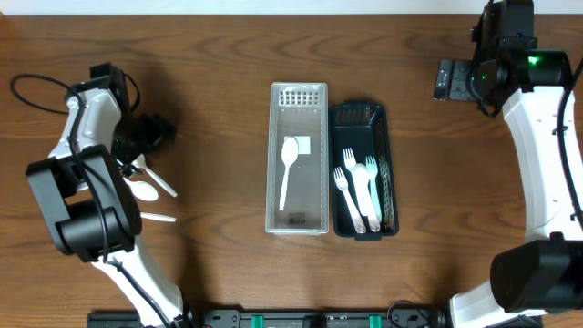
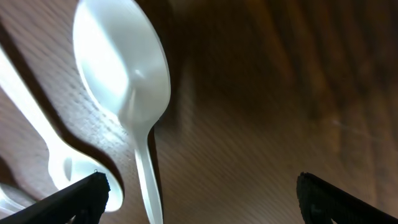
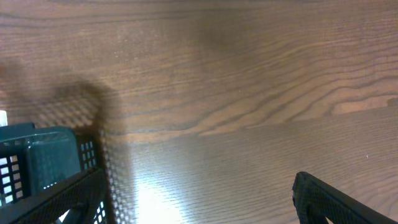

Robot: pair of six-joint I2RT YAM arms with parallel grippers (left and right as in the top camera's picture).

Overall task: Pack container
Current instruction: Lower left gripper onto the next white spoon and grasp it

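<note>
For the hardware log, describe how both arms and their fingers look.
Both arms have white curved shells between bulky black joint housings. The left arm has a looping black cable; the right arm shows a green light. Fingers are matte black.

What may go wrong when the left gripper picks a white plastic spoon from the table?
The white plastic spoons lie close together under the open left gripper, so it may catch two or scatter them. A spoon might land in the dark green basket of white plastic forks, not the clear plastic tray.
</note>
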